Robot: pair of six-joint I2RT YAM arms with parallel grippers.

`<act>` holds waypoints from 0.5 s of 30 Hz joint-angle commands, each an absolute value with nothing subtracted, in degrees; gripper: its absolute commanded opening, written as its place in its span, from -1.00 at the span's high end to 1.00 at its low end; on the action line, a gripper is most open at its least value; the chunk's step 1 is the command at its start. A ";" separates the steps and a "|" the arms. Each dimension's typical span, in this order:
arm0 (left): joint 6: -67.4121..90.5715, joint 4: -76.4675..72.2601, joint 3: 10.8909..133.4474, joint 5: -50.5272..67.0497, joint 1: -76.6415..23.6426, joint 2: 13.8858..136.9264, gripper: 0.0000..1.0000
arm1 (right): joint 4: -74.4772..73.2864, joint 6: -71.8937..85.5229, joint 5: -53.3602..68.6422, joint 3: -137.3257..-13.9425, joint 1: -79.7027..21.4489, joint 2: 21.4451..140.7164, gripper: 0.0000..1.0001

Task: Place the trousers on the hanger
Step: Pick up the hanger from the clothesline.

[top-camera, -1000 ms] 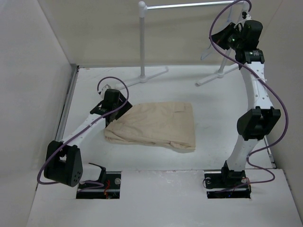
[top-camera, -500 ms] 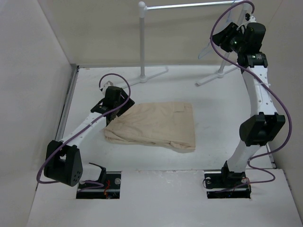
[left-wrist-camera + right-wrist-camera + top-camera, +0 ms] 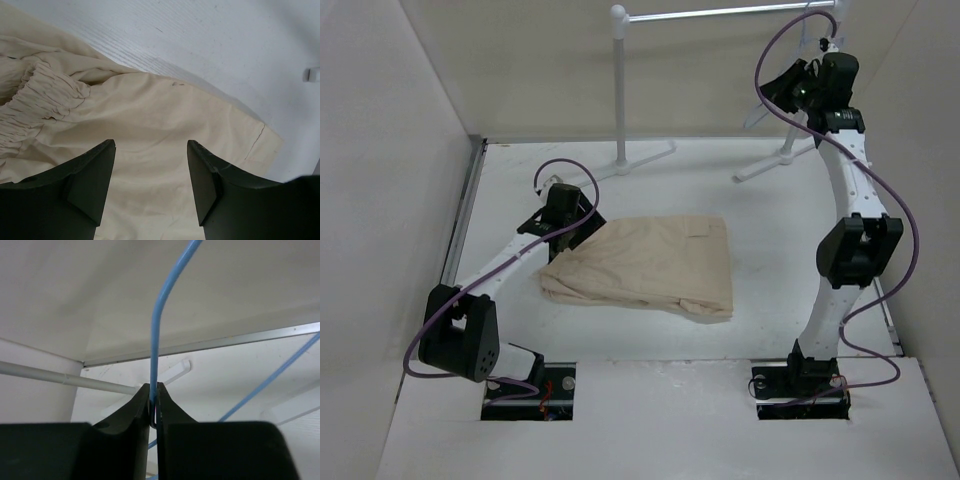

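Note:
The beige trousers [image 3: 650, 265] lie folded flat on the table's middle. My left gripper [image 3: 582, 228] is open, low over their left end; in the left wrist view [image 3: 150, 150] its fingers straddle smooth cloth [image 3: 160, 115], with the gathered waistband [image 3: 35, 100] to the left. My right gripper [image 3: 790, 88] is high at the back right, shut on the thin pale blue wire hanger [image 3: 756, 108]. In the right wrist view the fingers [image 3: 153, 392] pinch the wire [image 3: 159, 315], which curves up and right; a second wire limb [image 3: 270, 382] slants behind.
A white tubular rack stands at the back: a left post [image 3: 619, 80], a top bar [image 3: 720, 12] and splayed feet [image 3: 775, 160]. Pale walls [image 3: 380, 200] enclose the table on the left, back and right. A metal strip [image 3: 460, 220] runs along the left edge.
My right arm has lowered the hanger a little, near the rack's right end. My left arm's elbow has moved right and up; its gripper stays over the trousers' left end.

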State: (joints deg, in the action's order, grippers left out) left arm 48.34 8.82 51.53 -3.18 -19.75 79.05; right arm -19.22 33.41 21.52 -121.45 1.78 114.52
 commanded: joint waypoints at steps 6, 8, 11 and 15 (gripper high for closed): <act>46.50 7.47 54.93 -2.64 -19.03 78.48 -0.17 | -10.98 33.14 25.75 -126.12 0.49 109.95 0.91; 46.06 7.47 56.07 -2.38 -18.94 78.92 -0.18 | -12.30 32.43 26.71 -127.35 0.40 109.08 0.91; 45.53 7.82 58.96 -1.41 -18.85 79.45 -0.19 | -14.58 31.55 27.07 -126.39 0.13 107.23 0.91; 44.65 8.52 64.85 -0.44 -19.64 80.51 -0.19 | -15.21 31.38 26.46 -117.80 -0.39 103.02 0.89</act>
